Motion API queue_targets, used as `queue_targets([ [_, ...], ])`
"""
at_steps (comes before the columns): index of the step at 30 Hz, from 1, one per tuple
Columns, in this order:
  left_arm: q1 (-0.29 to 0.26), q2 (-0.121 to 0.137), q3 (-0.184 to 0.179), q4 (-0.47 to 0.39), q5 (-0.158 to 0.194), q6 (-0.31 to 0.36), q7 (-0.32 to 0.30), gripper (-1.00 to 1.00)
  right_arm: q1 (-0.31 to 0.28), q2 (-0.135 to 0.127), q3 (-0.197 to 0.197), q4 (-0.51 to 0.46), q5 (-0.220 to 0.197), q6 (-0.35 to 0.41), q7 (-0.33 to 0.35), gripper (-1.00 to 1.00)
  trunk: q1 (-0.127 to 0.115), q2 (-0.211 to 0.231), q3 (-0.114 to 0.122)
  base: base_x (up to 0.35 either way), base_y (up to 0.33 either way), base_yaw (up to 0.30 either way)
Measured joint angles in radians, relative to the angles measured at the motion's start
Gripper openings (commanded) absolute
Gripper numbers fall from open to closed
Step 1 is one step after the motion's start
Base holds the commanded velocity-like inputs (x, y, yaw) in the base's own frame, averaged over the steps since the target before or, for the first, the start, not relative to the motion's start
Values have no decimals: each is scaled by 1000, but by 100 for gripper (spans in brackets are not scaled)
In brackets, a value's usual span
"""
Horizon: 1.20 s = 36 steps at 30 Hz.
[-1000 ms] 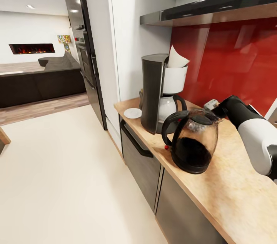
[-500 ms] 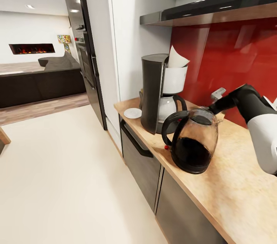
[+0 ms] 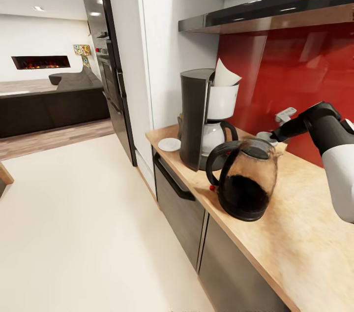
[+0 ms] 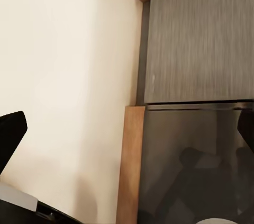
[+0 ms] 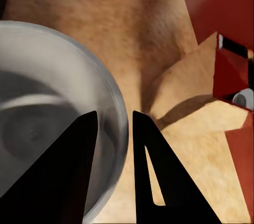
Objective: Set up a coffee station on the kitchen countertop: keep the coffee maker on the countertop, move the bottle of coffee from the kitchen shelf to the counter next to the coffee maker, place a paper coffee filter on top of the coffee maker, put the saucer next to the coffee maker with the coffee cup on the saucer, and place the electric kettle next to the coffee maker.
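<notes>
The dark coffee maker [image 3: 195, 120] stands on the tan kitchen countertop [image 3: 305, 233], with the white paper coffee filter [image 3: 225, 75] sticking out of its top. The white saucer [image 3: 169, 144] lies bare to its left. The glass electric kettle [image 3: 243, 179] stands upright just in front of the coffee maker. My right gripper [image 3: 279, 124] hovers behind and above the kettle's top, open by a narrow gap and holding nothing. In the right wrist view its fingertips [image 5: 114, 115] frame the coffee cup's rim [image 5: 47, 123]. My left gripper [image 4: 127, 128] is wide open over the floor. The bottle of coffee is out of view.
The black kitchen shelf [image 3: 255, 14] runs above a red backsplash [image 3: 295, 76]. A tall white cabinet [image 3: 162, 36] bounds the counter's far end. Grey cabinet fronts [image 3: 182, 203] sit under the counter. Open cream floor [image 3: 73, 223] stretches to the left.
My right arm has lifted up and back to the right, away from the kettle's top. The kettle stays on the counter, shifted very slightly left.
</notes>
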Motion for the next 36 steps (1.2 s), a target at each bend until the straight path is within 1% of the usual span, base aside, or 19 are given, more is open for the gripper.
queue_targets([
  [3, 0, 0, 0, 0, 0, 0, 0, 100, 0, -5, 0, 0, 0, 1, 0, -100, 0, 0, 0, -56, -31, 0],
  [11, 0, 0, 0, 0, 1, 0, 0, 100, 0, -6, 0, 0, 0, 1, 1, -100, 0, 0, 0, -81, -59, 0],
  [14, 0, 0, 0, 0, 0, 0, 0, 100, 0, -6, 0, 0, 0, 0, 19, -100, 0, 0, 0, -37, -27, 0],
  [15, 1, 0, 0, 0, 0, 0, 0, 100, 0, -6, 0, 0, 0, 0, 37, -100, 0, 0, 0, -3, -2, 0],
  [26, 0, 0, 0, 0, 1, 0, 0, 100, 0, -7, 0, 0, 2, -1, 40, -100, 0, 0, 0, -121, -93, -10],
  [30, 0, 0, 0, 0, 0, 0, 0, 100, 0, -8, 0, 0, 1, -1, 40, -100, 0, 0, 0, -21, -16, -128],
  [36, 0, 0, 0, 1, -1, 0, 0, 100, 0, -8, 0, 0, 1, 0, 39, -100, 0, 0, 0, -5, -4, -238],
])
